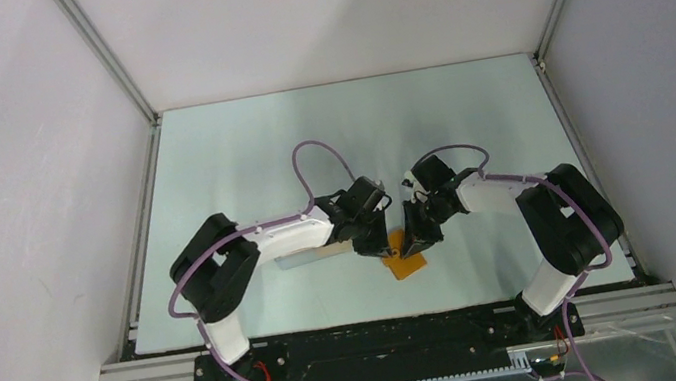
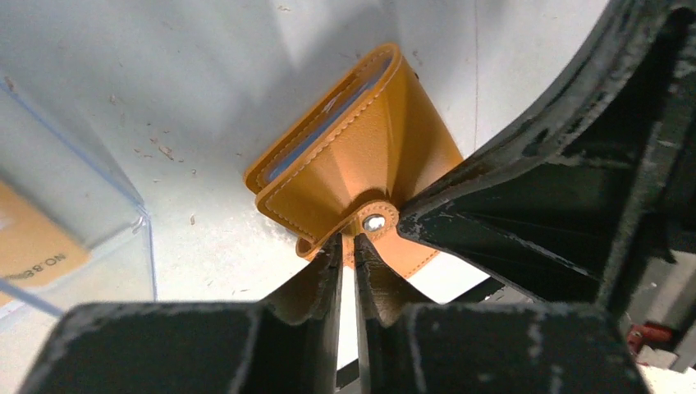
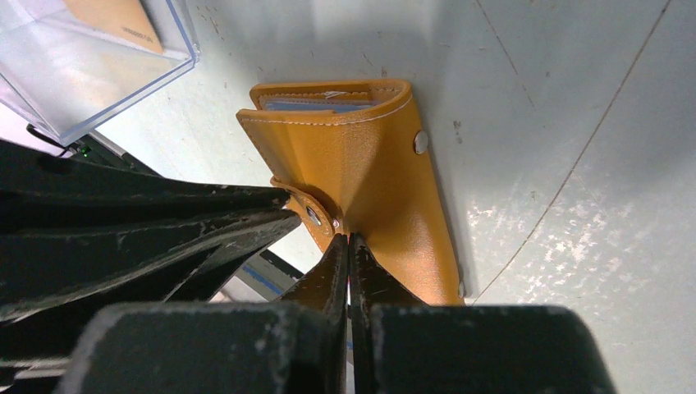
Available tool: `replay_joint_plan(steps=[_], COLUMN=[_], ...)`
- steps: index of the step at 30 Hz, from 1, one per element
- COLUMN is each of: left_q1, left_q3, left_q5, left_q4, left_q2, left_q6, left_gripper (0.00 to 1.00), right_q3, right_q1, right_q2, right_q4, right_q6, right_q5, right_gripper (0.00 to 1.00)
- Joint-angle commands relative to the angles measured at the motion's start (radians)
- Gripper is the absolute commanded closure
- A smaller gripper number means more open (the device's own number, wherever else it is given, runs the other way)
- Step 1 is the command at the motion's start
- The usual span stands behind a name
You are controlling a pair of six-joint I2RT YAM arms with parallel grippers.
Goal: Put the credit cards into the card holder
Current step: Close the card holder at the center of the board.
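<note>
"While both arms crowd the card holder (image 1: 406, 263) in the lower centre of the overhead view, which step are you on?"

"I judge I'm opening it. No card is in either gripper, so loading is not yet begun. The right gripper (image 3: 350, 246) has its jaws pressed together on the face of the cover, beside the snap tab."

"And the left gripper (image 2: 347, 246)?"

"Its jaws stand a narrow slit apart, with the snap tab (image 2: 375, 222) right at their tips. I cannot tell whether they pinch the tab or merely touch it."

"What does the next move call for?"

"I'd say folding the cover back so the pockets face up, while one arm pins the base to the table (image 3: 574, 164). Then I need a card: one credit card (image 3: 115, 20) shows inside the clear box (image 3: 123, 90), upper left of the right wrist view, apart from the holder."

"How does the holder look?"

"Orange-tan leather with pale stitching, lying on the table, cover still folded shut. Blue-grey pockets peek out along its far edge, and a second metal snap sits on the outer face."
</note>
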Motion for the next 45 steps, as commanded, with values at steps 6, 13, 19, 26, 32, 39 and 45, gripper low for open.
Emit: replay_joint_plan(steps=[6, 13, 19, 26, 32, 39, 45], left_q1=[-0.010, -0.021, -0.026, -0.029, -0.030, -0.030, -0.030], left_q3=[0.042, 0.057, 0.056, 0.051, 0.052, 0.055, 0.055], left_q5=[0.020, 0.045, 0.052, 0.055, 0.054, 0.055, 0.053], left_q4=[0.021, 0.022, 0.025, 0.026, 0.026, 0.025, 0.025], left_q2=[0.026, 0.047, 0.052, 0.060, 0.066, 0.068, 0.065], left_q6=[0.006, 0.015, 0.018, 0.025, 0.026, 0.026, 0.028], left_gripper=[0.87, 0.90, 0.96, 1.00, 1.00, 1.00, 1.00], right_q3=[-0.017, -0.017, -0.017, -0.017, -0.017, -0.017, -0.018], right_q1=[-0.002, -0.009, -0.014, -0.021, -0.032, -0.037, -0.038], right_q2=[0.000, 0.001, 0.011, 0.006, -0.071, -0.097, -0.028], right_q4=[0.016, 0.026, 0.036, 0.048, 0.028, 0.024, 0.042], right_q6=[-0.009, 0.001, 0.009, 0.019, 0.044, 0.060, 0.047], right_q5=[0.047, 0.034, 0.017, -0.012, -0.025, -0.029, -0.034], right_gripper=[1.00, 1.00, 1.00, 0.95, 0.68, 0.56, 0.70])
